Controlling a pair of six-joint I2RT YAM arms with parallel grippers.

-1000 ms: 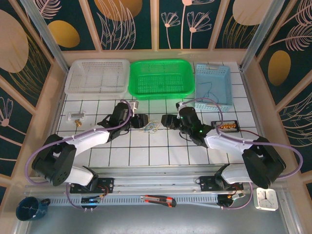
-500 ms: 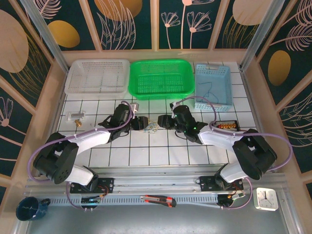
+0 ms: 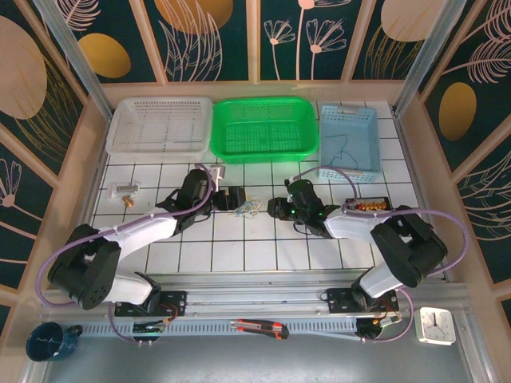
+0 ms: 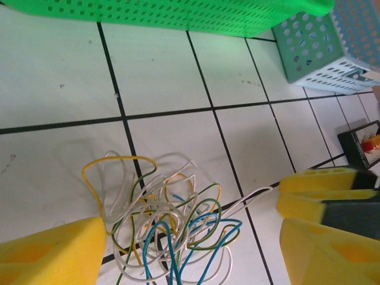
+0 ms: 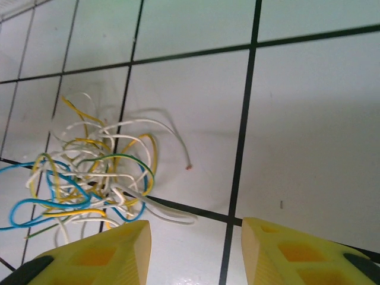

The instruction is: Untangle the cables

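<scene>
Currently the knotted cables [image 3: 250, 208] lie on the tiled table [image 3: 231, 247] between the left gripper [image 3: 231, 199] and right gripper [image 3: 277, 209], both spread and empty; grasping is pending, and each should close on a separate strand.

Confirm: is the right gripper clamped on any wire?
No: the right gripper has its yellow fingers apart over bare tile, and the wire tangle lies ahead of them, not between them.
</scene>
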